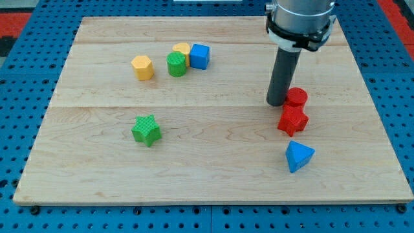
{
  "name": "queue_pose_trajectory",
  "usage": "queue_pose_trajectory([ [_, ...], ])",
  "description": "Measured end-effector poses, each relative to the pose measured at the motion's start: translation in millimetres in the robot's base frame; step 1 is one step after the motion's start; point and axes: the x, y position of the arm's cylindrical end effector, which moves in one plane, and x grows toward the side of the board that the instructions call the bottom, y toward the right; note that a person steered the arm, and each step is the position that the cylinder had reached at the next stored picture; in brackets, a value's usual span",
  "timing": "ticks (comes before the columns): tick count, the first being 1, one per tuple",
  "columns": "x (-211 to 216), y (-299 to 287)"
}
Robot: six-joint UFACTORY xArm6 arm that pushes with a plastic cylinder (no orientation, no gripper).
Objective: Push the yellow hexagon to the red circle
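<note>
The yellow hexagon (142, 66) lies at the upper left of the wooden board. The red circle (296, 98) lies at the right of the board, far from the hexagon. My tip (277, 103) rests on the board just left of the red circle, touching or nearly touching it. A red star-shaped block (293, 120) sits right below the red circle.
A green cylinder (176, 64), a second yellow block (182, 50) and a blue cube (199, 56) cluster right of the hexagon. A green star (147, 130) lies at the lower left. A blue triangle (298, 156) lies at the lower right. The board (213, 175) sits on blue pegboard.
</note>
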Motion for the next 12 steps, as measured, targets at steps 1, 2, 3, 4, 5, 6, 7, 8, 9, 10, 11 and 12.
queue_pose_trajectory([
  [1, -16.7, 0.0],
  [2, -26.1, -63.2],
  [3, -8.8, -144.2],
  [4, 4.4, -215.4],
  [5, 1.9, -262.6],
  [6, -21.9, -300.3],
  [7, -54.2, -300.7],
  [8, -74.7, -302.1],
  [9, -77.0, -239.2],
  [10, -72.4, -155.7],
  [11, -72.5, -159.8],
  [12, -58.0, -172.0],
])
